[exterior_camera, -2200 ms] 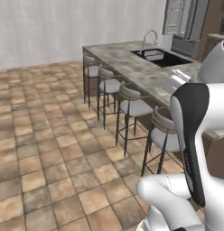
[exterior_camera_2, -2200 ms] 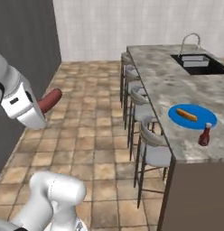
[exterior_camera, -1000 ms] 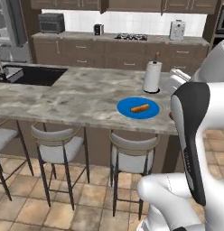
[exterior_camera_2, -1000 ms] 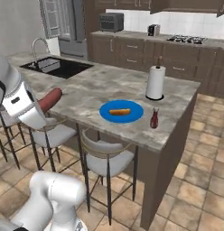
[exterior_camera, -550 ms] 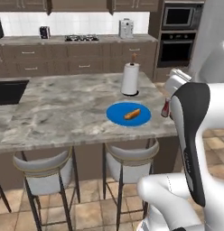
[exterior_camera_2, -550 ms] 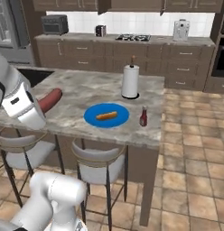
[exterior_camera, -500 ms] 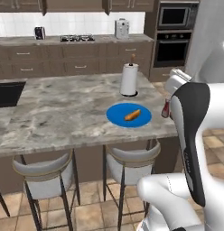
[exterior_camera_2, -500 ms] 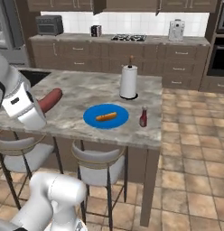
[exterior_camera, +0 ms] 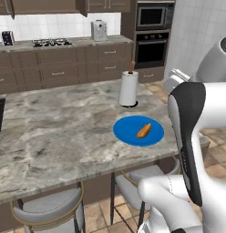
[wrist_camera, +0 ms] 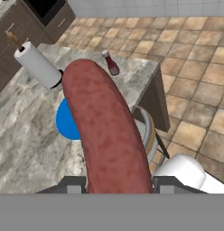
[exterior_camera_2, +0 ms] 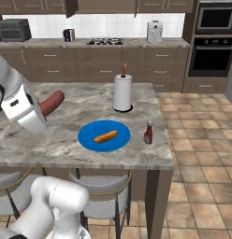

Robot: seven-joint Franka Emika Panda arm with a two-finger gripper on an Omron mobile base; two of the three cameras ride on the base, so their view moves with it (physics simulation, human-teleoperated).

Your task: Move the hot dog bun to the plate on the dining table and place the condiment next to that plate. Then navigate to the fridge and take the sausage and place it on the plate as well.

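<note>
My gripper is shut on the reddish-brown sausage, held in the air over the left part of the dining table. Seen from the hand, the sausage runs up between the jaws and covers much of the blue plate. The plate lies on the table to the right of my gripper, with the orange-tan hot dog bun on it. The condiment bottle stands just right of the plate. From the left base camera the plate carries the bun. The fridge is out of view.
A paper towel roll stands upright behind the plate. Grey stools are tucked under the table's near edge. A back counter with a stove and small appliances runs along the wall, and a wall oven is at the right.
The whole scene has shifted as the base drove along the island; the plate end is now nearer and more central. The sausage stays held in my gripper.
</note>
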